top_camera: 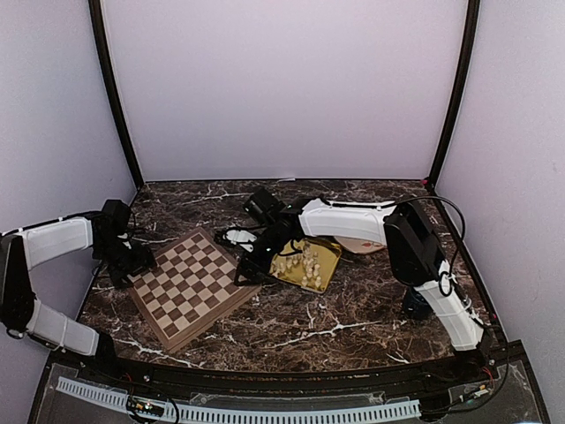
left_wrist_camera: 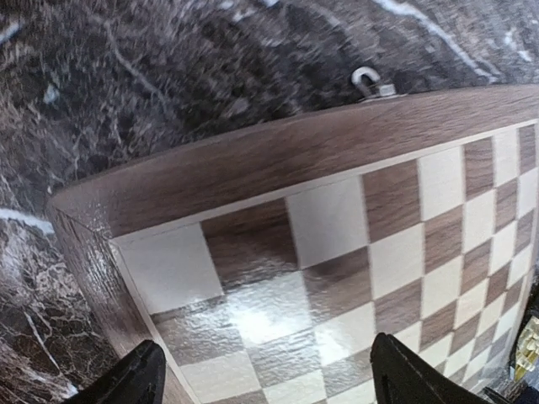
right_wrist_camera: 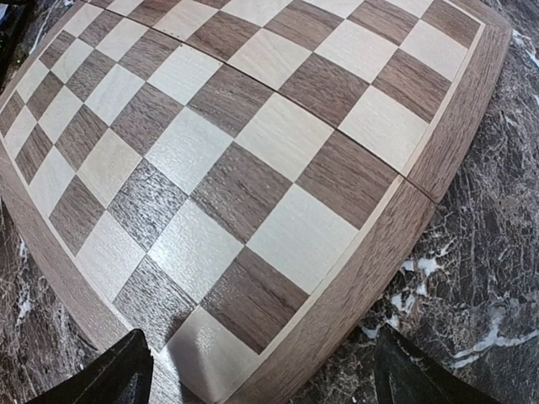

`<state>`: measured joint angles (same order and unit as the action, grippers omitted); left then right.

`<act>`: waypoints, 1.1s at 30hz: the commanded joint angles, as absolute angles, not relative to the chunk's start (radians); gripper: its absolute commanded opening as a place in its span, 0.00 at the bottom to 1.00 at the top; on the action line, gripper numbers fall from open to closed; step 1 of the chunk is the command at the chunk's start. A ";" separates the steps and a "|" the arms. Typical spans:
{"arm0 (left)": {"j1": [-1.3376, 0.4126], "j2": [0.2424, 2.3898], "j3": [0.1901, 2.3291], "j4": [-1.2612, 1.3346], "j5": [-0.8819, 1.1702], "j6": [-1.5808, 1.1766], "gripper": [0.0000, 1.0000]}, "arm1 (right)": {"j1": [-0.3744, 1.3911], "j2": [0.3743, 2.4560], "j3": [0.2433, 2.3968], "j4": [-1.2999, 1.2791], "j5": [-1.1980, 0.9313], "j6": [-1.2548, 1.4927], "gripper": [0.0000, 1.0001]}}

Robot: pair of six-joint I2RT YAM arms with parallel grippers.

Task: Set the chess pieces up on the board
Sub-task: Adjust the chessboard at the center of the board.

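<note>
One board (top_camera: 194,287) with dark and light checks and a brown frame lies flat on the counter (top_camera: 353,318). Just right of it, small cream chess pieces (top_camera: 300,263) crowd one gold tray (top_camera: 330,251), too close together to count. The left gripper (left_wrist_camera: 268,379) and the right gripper (right_wrist_camera: 261,370) are both released over opposite board corners.
</note>
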<state>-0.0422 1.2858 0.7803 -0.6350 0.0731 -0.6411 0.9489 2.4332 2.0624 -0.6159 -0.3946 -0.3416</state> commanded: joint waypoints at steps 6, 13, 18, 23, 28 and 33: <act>-0.034 1.392 0.725 -0.560 0.089 -0.654 0.86 | 1.012 2.437 2.018 -0.654 -0.395 -0.403 0.88; -0.035 1.480 0.734 -0.465 0.127 -0.605 0.84 | 1.080 2.425 1.984 -0.704 -0.407 -0.477 0.85; -0.035 1.560 0.756 -0.402 0.195 -0.551 0.81 | 1.113 2.403 1.961 -0.726 -0.393 -0.512 0.84; -0.043 1.515 0.800 -0.416 0.117 -0.539 0.80 | 1.130 2.393 1.926 -0.724 -0.372 -0.524 0.84; -0.038 1.395 0.844 -0.590 -0.102 -0.556 0.87 | 1.131 2.397 1.921 -0.714 -0.342 -0.512 0.84; 0.018 1.321 0.855 -0.716 -0.194 -0.596 0.94 | 1.130 2.404 1.939 -0.715 -0.325 -0.504 0.84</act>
